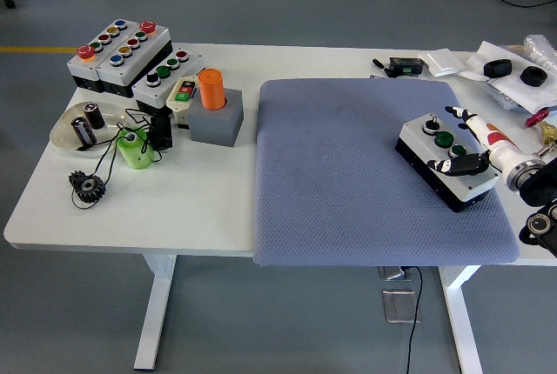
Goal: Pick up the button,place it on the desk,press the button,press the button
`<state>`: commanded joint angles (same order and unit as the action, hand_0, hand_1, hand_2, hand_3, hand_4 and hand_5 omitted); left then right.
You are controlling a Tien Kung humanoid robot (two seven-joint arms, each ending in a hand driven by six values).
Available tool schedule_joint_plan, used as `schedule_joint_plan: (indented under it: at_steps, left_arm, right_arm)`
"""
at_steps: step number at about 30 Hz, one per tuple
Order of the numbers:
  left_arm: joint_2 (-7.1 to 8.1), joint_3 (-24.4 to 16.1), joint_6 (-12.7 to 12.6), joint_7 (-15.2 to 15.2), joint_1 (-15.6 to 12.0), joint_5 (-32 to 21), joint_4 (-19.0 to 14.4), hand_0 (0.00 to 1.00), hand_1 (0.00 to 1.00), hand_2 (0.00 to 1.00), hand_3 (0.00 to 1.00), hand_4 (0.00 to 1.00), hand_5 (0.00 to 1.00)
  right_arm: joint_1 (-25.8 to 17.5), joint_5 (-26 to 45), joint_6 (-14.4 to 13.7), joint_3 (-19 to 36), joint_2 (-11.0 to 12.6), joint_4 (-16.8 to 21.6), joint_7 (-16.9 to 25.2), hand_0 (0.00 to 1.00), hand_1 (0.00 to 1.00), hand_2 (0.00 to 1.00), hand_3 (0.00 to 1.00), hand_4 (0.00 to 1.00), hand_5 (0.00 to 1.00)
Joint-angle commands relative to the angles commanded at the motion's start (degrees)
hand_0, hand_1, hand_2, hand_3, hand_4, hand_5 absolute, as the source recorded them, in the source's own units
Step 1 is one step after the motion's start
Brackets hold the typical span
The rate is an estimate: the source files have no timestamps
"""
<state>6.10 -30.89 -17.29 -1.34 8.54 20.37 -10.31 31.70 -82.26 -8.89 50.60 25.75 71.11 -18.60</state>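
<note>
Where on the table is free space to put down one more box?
The blue mat is bare left of the button box under the right hand. The white front strip near the gear is free too. The far-left corner is crowded with button boxes.

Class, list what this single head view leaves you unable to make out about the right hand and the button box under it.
- White three-button control box on the blue-grey mat: its right end, hidden by the right hand.
- The right arm past the wrist: cut off by the right edge.
- The left hand: out of frame.
</note>
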Motion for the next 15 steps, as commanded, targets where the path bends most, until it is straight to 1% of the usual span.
schedule_joint_plan:
  at_steps: [4, 7, 9, 12, 13, 15]
  left_arm:
    - [0.0, -0.18, -0.04, 0.0, -0.03, 0.04, 0.0, 0.645, 0.696, 0.705, 0.52, 0.313, 0.998]
    - [-0.02, -0.2, -0.04, -0.02, -0.07, 0.09, 0.0, 0.645, 0.696, 0.705, 0.52, 0.314, 0.998]
    - [-0.03, -0.21, -0.05, -0.03, -0.07, 0.11, 0.0, 0.645, 0.696, 0.705, 0.52, 0.314, 0.998]
    - [-0.01, -0.09, -0.03, 0.03, -0.03, -0.09, 0.0, 0.645, 0.696, 0.705, 0.52, 0.314, 0.998]
    - [-0.01, -0.16, -0.04, 0.02, -0.02, -0.04, 0.0, 0.645, 0.696, 0.705, 0.517, 0.314, 0.998]
    - [-0.02, -0.11, -0.07, 0.03, 0.0, -0.16, 0.0, 0.645, 0.696, 0.705, 0.517, 0.314, 0.998]
  right_arm:
    - [0.83, 0.11, -0.17, -0.58, -0.95, -0.98, -0.69, 0.998, 0.949, 0.998, 0.998, 0.907, 0.174]
    - [1.81, -0.58, -0.3, -1.35, -2.19, -3.49, -1.97, 0.998, 0.945, 0.998, 0.998, 0.904, 0.17]
    - [2.08, -0.96, -0.41, -1.56, -2.55, -4.56, -2.33, 0.998, 0.945, 0.998, 0.998, 0.904, 0.17]
    - [3.24, -2.29, 0.33, -2.54, -3.79, -7.65, -3.88, 0.998, 0.945, 0.998, 0.998, 0.904, 0.17]
    - [3.5, -2.7, 0.49, -2.84, -4.01, -8.13, -4.28, 0.957, 0.889, 0.964, 0.998, 0.897, 0.173]
    - [4.15, -4.22, 0.65, -3.53, -4.48, -8.95, -5.73, 0.957, 0.889, 0.964, 0.998, 0.897, 0.173]
